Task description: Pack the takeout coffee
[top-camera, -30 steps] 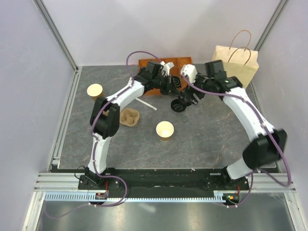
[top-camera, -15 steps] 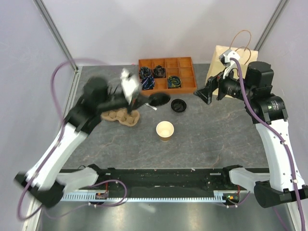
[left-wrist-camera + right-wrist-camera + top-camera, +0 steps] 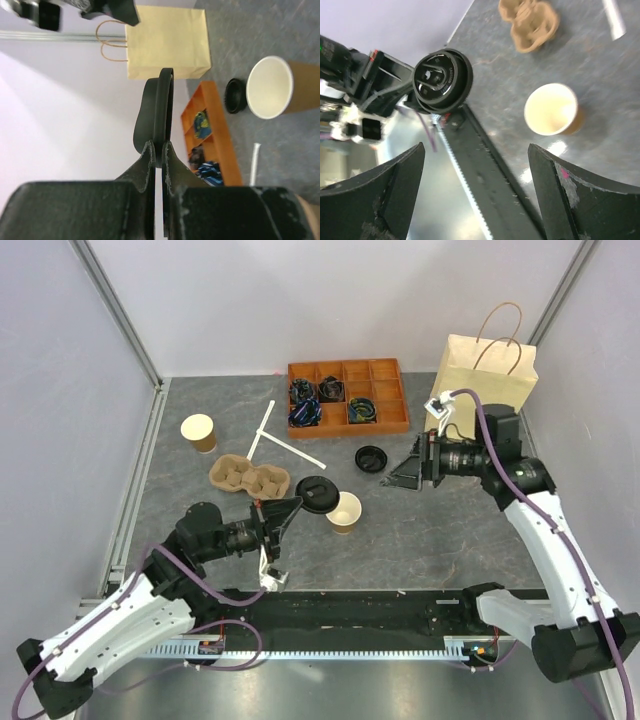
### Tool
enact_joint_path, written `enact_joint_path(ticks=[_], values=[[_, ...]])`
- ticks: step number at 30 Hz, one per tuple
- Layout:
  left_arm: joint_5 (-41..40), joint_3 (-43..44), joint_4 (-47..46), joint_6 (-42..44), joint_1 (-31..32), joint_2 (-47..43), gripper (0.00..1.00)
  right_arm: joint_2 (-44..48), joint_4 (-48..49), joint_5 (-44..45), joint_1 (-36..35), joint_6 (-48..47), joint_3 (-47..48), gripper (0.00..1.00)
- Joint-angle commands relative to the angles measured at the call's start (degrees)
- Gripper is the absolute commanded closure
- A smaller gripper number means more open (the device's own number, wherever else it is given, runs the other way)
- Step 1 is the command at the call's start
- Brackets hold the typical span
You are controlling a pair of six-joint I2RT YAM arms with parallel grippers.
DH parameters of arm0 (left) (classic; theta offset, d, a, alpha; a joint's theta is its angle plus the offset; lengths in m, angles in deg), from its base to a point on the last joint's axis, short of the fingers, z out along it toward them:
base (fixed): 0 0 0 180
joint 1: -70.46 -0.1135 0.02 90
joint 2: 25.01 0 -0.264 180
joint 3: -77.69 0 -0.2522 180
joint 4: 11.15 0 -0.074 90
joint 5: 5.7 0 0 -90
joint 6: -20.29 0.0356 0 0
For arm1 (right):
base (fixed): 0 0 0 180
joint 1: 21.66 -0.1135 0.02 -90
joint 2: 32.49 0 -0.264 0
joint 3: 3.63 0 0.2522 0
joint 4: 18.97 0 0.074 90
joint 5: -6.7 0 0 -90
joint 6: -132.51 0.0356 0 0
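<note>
A brown paper cup (image 3: 343, 511), cream inside and with no lid on, stands mid-table; it also shows in the left wrist view (image 3: 272, 87) and the right wrist view (image 3: 551, 109). My left gripper (image 3: 293, 507) is shut on the rim of a round black lid (image 3: 318, 490), held roughly flat just left of that cup (image 3: 159, 112) (image 3: 442, 80). My right gripper (image 3: 406, 472) hangs open and empty right of the cup, pointing left (image 3: 476, 150). A takeout coffee with its lid on is out of view.
A second black lid (image 3: 371, 458) lies behind the cup. A second open cup (image 3: 199, 431) stands far left. The pulp carrier (image 3: 250, 478) and white sticks (image 3: 272, 436) lie left of centre. The orange tray (image 3: 386, 426) and paper bag (image 3: 490, 370) are at the back.
My left arm swung from the tray at the back to the near left, carrying the black lid beside the open cup. My right gripper moved from the bag toward mid-table.
</note>
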Motion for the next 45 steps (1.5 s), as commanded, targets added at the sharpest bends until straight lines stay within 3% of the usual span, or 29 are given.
enact_joint_path(ticks=[1,8,18,23,28,33,35,37,39,40,41,44,45], values=[[-1.4,-4.4,-16.8,15.1,1.6,2.8,0.98,-0.5,17.2,-1.6,-5.3,17.2,-4.9,0.08],[-0.8,-6.6,-20.9,18.4,3.5,5.0,0.98,-7.5,28.9,-2.6,-11.3,24.9,-6.7,0.18],[0.0,-7.6,-25.7,18.3,4.2,6.6,0.98,-11.3,30.6,-6.4,-13.4,24.2,-9.3,0.16],[0.2,-8.2,-28.1,17.9,4.2,8.1,0.98,-11.6,42.4,-10.0,-13.6,34.9,-12.9,0.29],[0.6,-8.7,-30.4,17.6,4.2,9.6,0.98,-12.2,45.4,-11.2,-14.2,37.5,-14.0,0.43],[0.7,-9.3,-31.4,16.0,4.2,9.5,0.98,-11.9,51.1,-11.1,-14.2,42.9,-15.9,0.77],[-0.4,-9.6,-31.3,15.1,4.2,9.3,0.93,-11.9,52.4,-11.1,-14.2,44.3,-16.2,0.82],[-4.2,-9.9,-30.0,12.9,4.2,8.6,0.78,-12.2,53.1,-11.1,-13.7,45.3,-16.0,0.85],[-10.1,-7.9,-22.8,6.1,4.2,6.2,0.65,-12.3,54.2,-11.1,-12.4,46.1,-15.1,0.93],[-12.0,-6.3,-18.9,2.7,4.2,5.3,0.63,-12.2,55.2,-11.0,-11.9,47.6,-14.8,1.0],[-14.0,-4.6,-15.1,-1.1,4.2,4.5,0.62,-12.2,56.6,-10.2,-11.2,48.6,-14.7,1.0],[-21.0,7.0,0.0,-21.7,4.0,4.4,0.59,-10.4,60.5,-5.4,-8.5,51.4,-15.6,1.0],[-23.6,10.1,3.1,-35.8,3.9,7.0,0.51,-9.2,61.1,-3.5,-7.7,51.7,-15.9,1.0]])
